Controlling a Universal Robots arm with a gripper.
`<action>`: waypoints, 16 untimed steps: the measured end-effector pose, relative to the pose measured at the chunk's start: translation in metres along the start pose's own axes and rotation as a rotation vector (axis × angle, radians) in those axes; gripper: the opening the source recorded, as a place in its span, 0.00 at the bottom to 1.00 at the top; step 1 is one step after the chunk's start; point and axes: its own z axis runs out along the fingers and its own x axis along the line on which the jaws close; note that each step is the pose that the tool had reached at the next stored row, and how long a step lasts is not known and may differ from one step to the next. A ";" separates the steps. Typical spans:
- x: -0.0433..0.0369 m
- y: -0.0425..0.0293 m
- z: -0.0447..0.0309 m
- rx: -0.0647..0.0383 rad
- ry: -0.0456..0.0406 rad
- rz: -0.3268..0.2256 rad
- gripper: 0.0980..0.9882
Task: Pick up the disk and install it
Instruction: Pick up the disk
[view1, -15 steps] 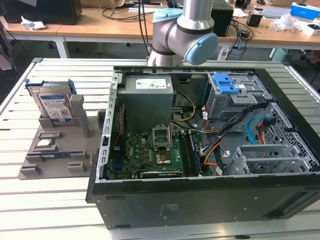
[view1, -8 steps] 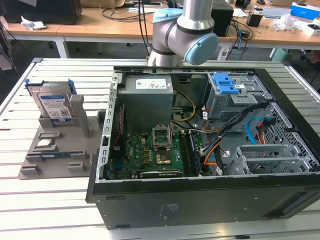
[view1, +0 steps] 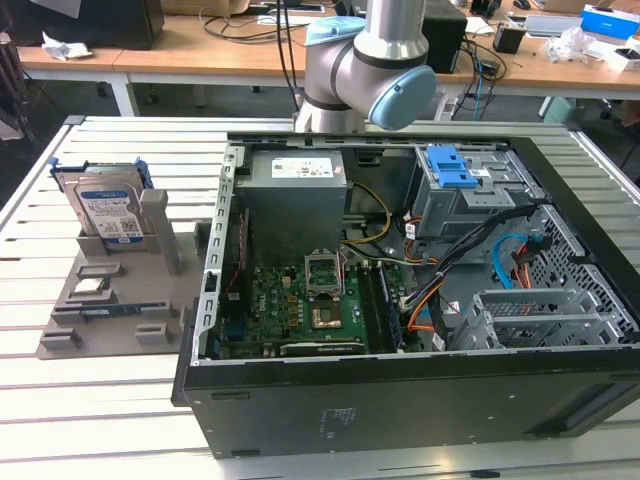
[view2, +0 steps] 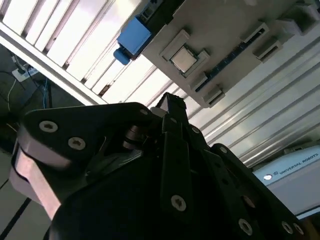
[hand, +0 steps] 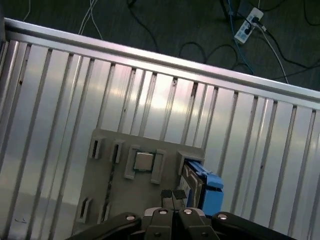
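Pressed together and holding nothing, the gripper (hand: 173, 196) hung above the grey holder tray (hand: 100, 200), its black fingertips (hand: 167, 195) meeting with barely a slit between them in the first wrist view. Just beside the fingertips stood the disk (hand: 192, 182), not yet picked up. From where I watched, in the exterior view, the disk (view1: 108, 210) sat upright on its edge in a slot at the back of the tray (view1: 120, 330), its blue-and-white label facing out and its blue frame showing at the top corners. A small square chip (hand: 144, 161) lay in a pocket of the tray close by. The tray rested on the slatted metal table (view1: 100, 410), to the exterior view's left of the open computer case (view1: 400, 400), with the arm (view1: 370, 60) rising behind the case.
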 end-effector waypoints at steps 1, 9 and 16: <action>0.0000 0.0000 0.0001 0.001 -0.0014 0.035 0.01; 0.0001 -0.0001 0.0017 0.003 0.0004 0.187 0.01; 0.0001 -0.0002 0.0022 0.003 0.0007 0.191 0.02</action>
